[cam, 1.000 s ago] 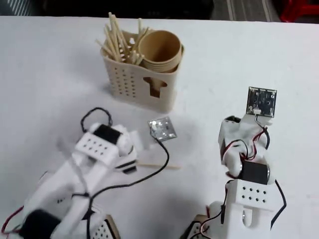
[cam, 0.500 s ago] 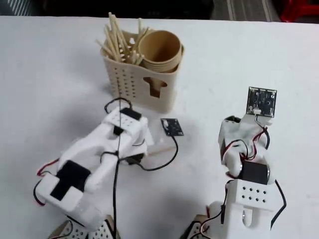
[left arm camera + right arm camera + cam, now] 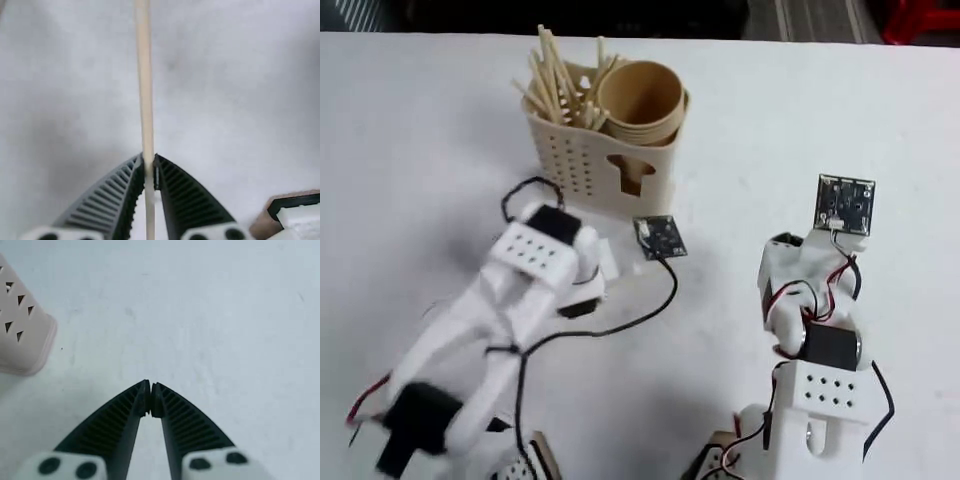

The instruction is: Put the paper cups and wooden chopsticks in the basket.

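Wooden chopsticks (image 3: 560, 75) and paper cups (image 3: 642, 100) stand in the basket (image 3: 590, 170) at the far side of the table (image 3: 420, 150) in the high view. There we see the left arm (image 3: 535, 265) just in front of the basket and the right arm (image 3: 815, 330) well apart from it.

In the left wrist view, we judge that the lone chopstick (image 3: 144, 75) could swivel or slip out when lifted, since only the very tips grip so thin and smooth a stick. Its long free end could also catch the basket wall or the bundle inside. The left gripper (image 3: 149, 165) is pinched narrow on this chopstick, which runs straight ahead with the table behind it.

In the right wrist view, the right gripper (image 3: 150, 390) is closed tip to tip on nothing, with a corner of the basket near.
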`<action>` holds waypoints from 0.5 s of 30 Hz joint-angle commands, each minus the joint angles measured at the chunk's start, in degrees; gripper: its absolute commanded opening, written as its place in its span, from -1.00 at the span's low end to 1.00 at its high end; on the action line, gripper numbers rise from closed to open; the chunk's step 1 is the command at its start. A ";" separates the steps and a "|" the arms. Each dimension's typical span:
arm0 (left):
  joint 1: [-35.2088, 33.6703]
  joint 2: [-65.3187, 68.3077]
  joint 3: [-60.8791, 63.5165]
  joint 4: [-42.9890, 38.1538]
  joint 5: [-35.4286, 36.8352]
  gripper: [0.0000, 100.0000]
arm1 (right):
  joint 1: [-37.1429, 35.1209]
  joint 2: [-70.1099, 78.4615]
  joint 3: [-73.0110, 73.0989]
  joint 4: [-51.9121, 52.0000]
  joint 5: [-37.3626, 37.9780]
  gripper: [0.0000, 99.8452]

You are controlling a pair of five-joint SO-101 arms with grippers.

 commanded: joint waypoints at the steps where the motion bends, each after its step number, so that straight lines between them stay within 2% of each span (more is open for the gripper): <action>1: -0.13 -9.80 -1.32 3.78 0.09 -0.95 | -0.31 -0.48 -0.26 -0.92 0.09 -0.96; 7: -0.13 -21.05 -1.76 7.74 0.18 -0.95 | -0.31 -0.48 -0.26 -0.92 0.09 -0.96; 15: -0.13 -32.13 -4.48 5.27 5.54 -0.95 | -0.40 -0.48 0.35 -1.01 0.09 -0.96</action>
